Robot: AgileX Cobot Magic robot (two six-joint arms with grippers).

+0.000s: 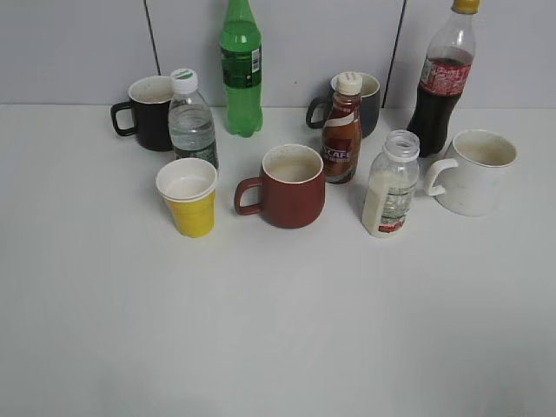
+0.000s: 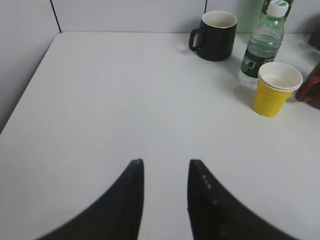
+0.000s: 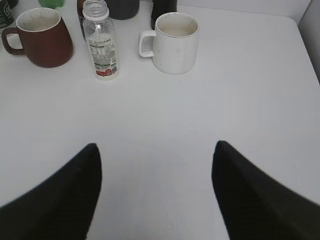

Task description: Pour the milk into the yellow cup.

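Nothing gripped yet — right gripper [image 3: 156, 165] spread wide, empty, aimed more toward the white mug, not lined up with the milk bottle [image 1: 390, 184]. Left gripper [image 2: 165, 175] slightly parted, also empty. Bottle uncapped, upright, right of the brown mug [image 1: 287, 185], partly filled with white milk. Yellow cup [image 1: 188, 196] left of that mug — apparently empty.

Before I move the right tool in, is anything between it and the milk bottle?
Nothing visible. In the right wrist view, bare table lies between the open right tool and the milk bottle. The white mug stands to its right, the reddish-brown mug to its left.
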